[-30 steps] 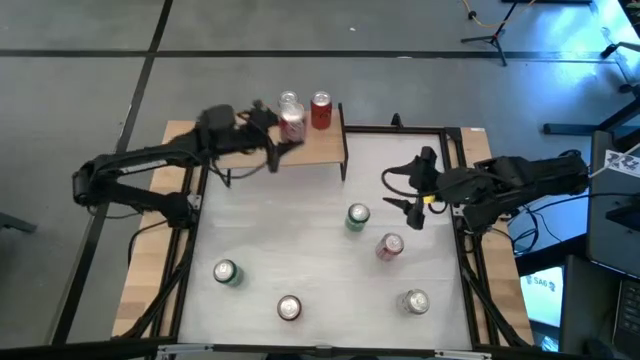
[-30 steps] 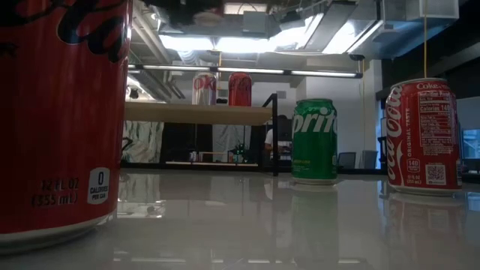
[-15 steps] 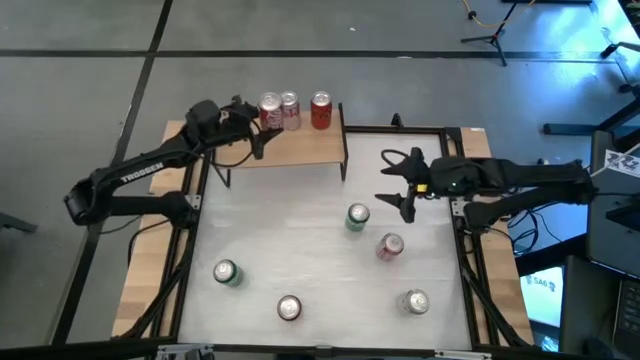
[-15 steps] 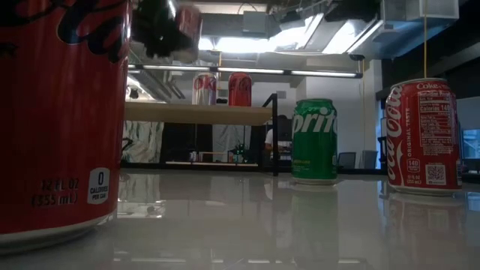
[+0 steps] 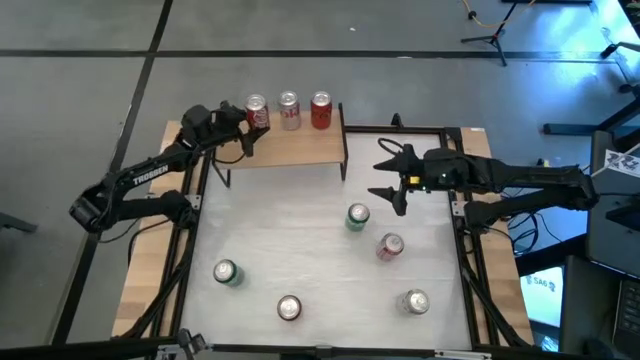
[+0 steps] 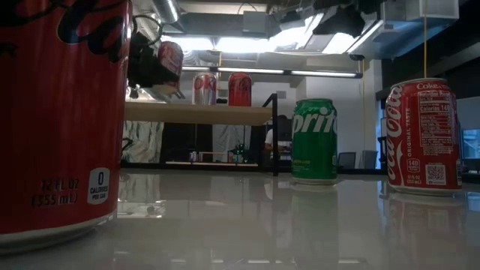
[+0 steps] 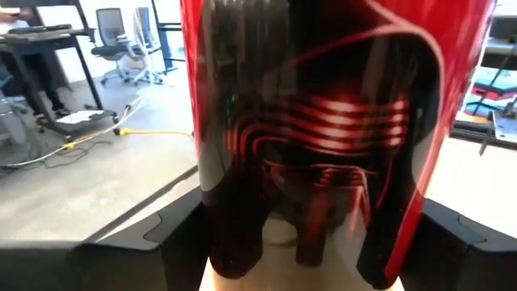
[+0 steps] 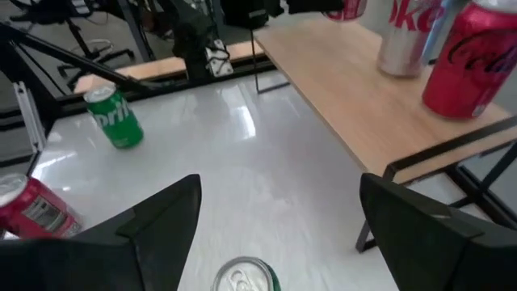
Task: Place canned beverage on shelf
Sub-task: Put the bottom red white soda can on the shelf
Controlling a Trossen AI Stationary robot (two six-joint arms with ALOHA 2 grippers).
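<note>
My left end effector [image 5: 243, 121] is pinching a red can [image 5: 256, 109], its fingers [image 7: 121, 250] closing on either side of the dark-and-red body, and I am holding it over the left part of the shelf [image 5: 310, 148]. In the low view the can [image 6: 169, 61] is tilting slightly and sitting clear above the board [image 6: 196, 113]. Two more cans are standing on the shelf to its right: a silver can [image 5: 289, 108] and a red one [image 5: 321, 108], close together.

My right end effector [image 5: 388, 178] is hanging spread and empty over the white surface [image 5: 300, 230], just above the green can [image 5: 357, 218], right of the shelf. Near it a red can [image 5: 390, 247] is standing, and nearer the front edge are sitting a second green can [image 5: 226, 272], another red can [image 5: 289, 308] and a pale-topped can [image 5: 415, 301].
</note>
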